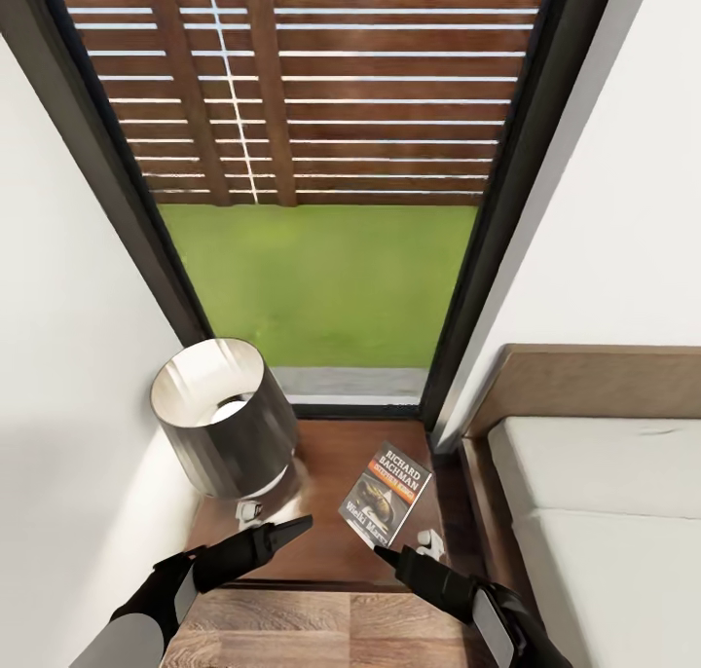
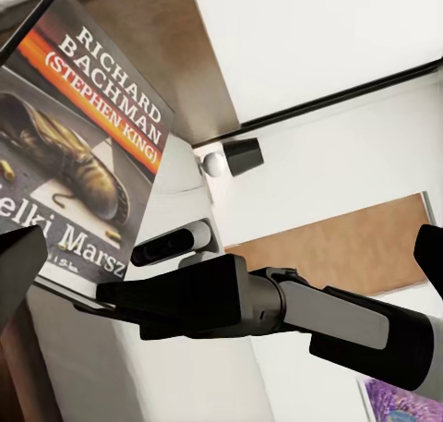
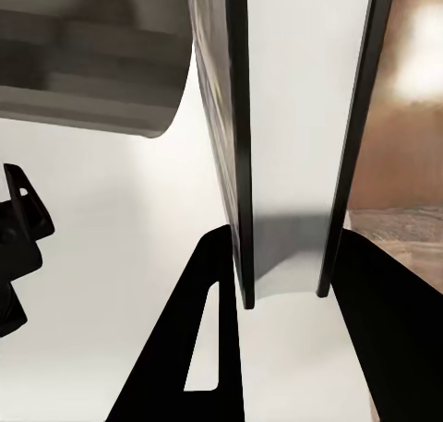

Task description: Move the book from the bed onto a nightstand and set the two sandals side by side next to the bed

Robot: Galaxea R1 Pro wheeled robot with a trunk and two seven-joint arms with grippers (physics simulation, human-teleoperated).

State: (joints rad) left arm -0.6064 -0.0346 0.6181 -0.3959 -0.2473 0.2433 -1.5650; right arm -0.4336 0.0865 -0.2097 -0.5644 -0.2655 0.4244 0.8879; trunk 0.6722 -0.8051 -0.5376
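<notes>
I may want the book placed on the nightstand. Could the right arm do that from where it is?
Probably yes. The book is held in the right gripper, above the nightstand; the lamp stands off on the other side.

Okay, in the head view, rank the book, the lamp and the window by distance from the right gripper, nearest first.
Measured from the right gripper:
1. The book, held between the gripper's fingers.
2. The lamp, at the nightstand's left side, by the wall.
3. The window, behind the nightstand, with grass and slatted fence outside.
</notes>
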